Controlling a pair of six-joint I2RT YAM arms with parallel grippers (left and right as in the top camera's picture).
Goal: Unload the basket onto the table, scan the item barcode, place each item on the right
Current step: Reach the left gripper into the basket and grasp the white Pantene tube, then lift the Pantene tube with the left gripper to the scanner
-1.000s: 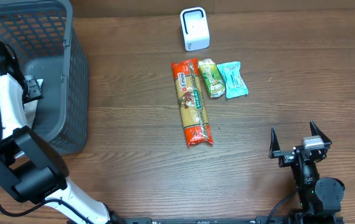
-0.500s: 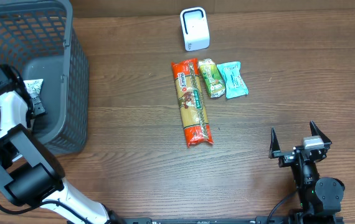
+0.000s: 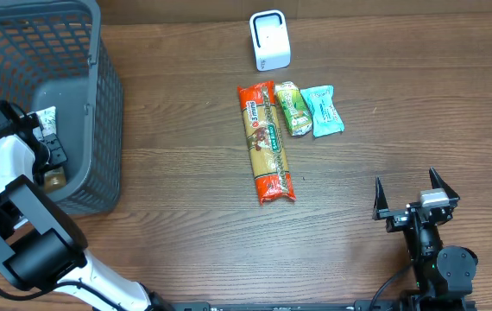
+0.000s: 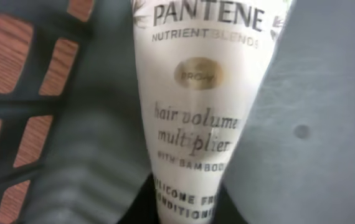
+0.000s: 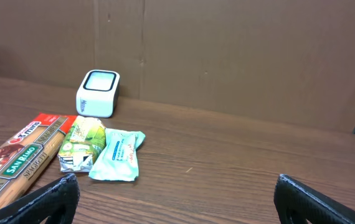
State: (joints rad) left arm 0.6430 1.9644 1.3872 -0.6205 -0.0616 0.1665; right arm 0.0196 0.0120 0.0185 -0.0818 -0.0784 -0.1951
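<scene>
A white Pantene tube (image 4: pixel 196 118) lies on the floor of the grey basket (image 3: pixel 99 95) and fills the left wrist view. My left gripper (image 4: pixel 187 208) is shut on its lower end, a dark finger on each side. From overhead, the left gripper (image 3: pixel 52 168) is down inside the basket near its front wall, with a white end of the tube (image 3: pixel 47 118) showing beside the arm. The white scanner (image 3: pixel 270 40) stands at the back of the table. My right gripper (image 3: pixel 410 193) hovers open at the front right, nothing between its fingers.
A spaghetti pack (image 3: pixel 266 142), a green packet (image 3: pixel 293 108) and a teal packet (image 3: pixel 322 111) lie side by side in front of the scanner (image 5: pixel 98 93). The basket's mesh wall (image 4: pixel 34 99) stands close on the left of the tube.
The left arm has sunk lower into the basket, toward its front wall, and its gripper has closed on the tube. The right arm has not moved.
</scene>
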